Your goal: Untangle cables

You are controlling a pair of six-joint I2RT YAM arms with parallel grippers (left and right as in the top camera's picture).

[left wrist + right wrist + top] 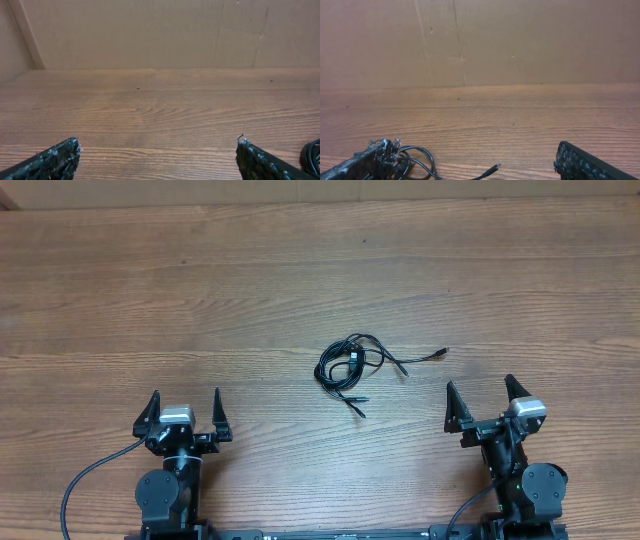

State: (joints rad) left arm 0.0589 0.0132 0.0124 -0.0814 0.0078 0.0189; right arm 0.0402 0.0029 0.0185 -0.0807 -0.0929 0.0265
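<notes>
Wood-grain worktop (300,270) fills the overhead view, and a plain brown wall (520,40) stands behind it in the wrist views. The cables (356,356) lie in one tangled loop just right of centre, with one end trailing to the right. The left gripper (186,398) at lower left and the right gripper (480,384) at lower right both stand wide open, holding nothing, apart from the tangle.

The overhead camera looks straight down on the table (300,270) from high up, with the left arm (170,480) and right arm (520,480) at the lower frame edge. Each wrist camera sits well above the tabletop, facing forward toward a brown wall (150,35). All three views share the cables (352,365).
</notes>
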